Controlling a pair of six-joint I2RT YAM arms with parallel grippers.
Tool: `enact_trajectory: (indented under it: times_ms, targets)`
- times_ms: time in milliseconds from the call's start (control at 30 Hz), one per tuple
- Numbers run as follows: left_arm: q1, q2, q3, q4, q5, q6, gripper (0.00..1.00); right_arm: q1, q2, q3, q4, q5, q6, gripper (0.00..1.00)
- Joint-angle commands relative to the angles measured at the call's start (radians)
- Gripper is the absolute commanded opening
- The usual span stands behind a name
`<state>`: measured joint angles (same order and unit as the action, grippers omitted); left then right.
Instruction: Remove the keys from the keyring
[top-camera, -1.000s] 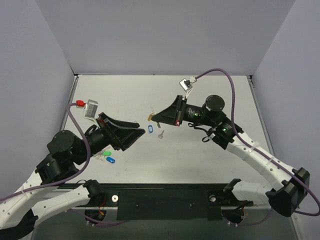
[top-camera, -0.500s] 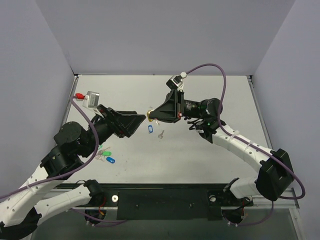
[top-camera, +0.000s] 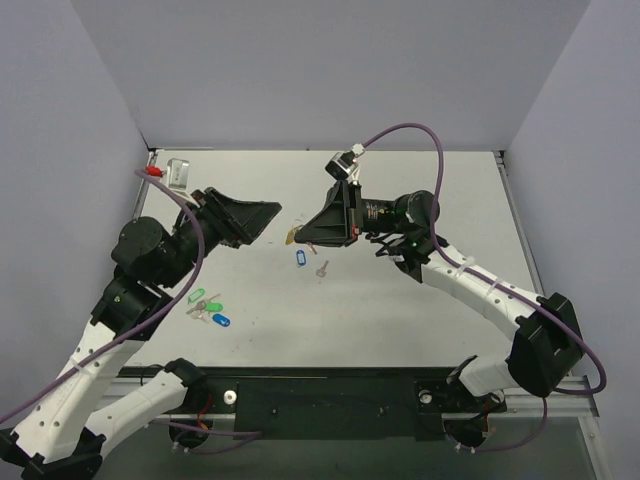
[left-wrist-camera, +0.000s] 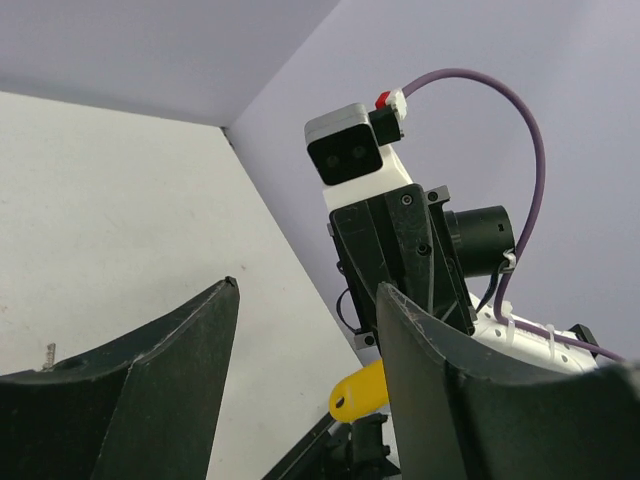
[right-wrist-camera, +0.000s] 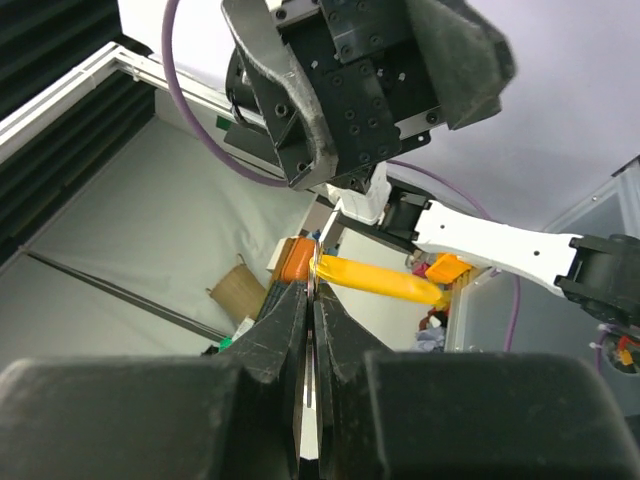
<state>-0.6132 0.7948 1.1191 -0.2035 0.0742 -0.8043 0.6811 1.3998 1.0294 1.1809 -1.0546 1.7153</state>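
My right gripper (top-camera: 302, 238) is held above the table, shut on the thin metal ring of the keyring (top-camera: 291, 237), whose yellow-orange tag sticks out past the fingertips. In the right wrist view the jaws (right-wrist-camera: 312, 285) pinch the ring edge-on and the yellow tag (right-wrist-camera: 380, 281) points right. My left gripper (top-camera: 262, 214) is open and empty, raised to the left of the tag and facing it. In the left wrist view the tag (left-wrist-camera: 358, 392) shows low between the open fingers (left-wrist-camera: 308, 290). One loose silver key (top-camera: 322, 268) lies on the table. I cannot tell whether any key hangs on the ring.
A blue tag (top-camera: 301, 258) lies beside the loose key. A cluster of green and blue tags (top-camera: 208, 308) lies at the near left. The right arm's purple cable (top-camera: 420, 135) loops above it. Grey walls enclose the table on three sides.
My left gripper has swung away from me. My right gripper has risen a little with the keyring still held.
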Motion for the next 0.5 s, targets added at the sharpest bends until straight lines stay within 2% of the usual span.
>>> enact_trajectory:
  times_ms: [0,100,300,467]
  targets:
    - [0.069,0.032,-0.011,0.153,0.244,-0.116,0.66,-0.002,-0.041,0.069,-0.067,-0.05,-0.126,0.0]
    - [0.09,0.031,-0.057,0.283,0.321,-0.179,0.63,0.0,-0.053,0.083,-0.138,-0.058,-0.186,0.0]
    - [0.093,0.004,-0.128,0.407,0.384,-0.239,0.63,0.0,-0.065,0.087,-0.26,-0.055,-0.278,0.0]
    - [0.093,-0.014,-0.137,0.376,0.406,-0.234,0.59,0.0,-0.081,0.095,-0.365,-0.048,-0.352,0.0]
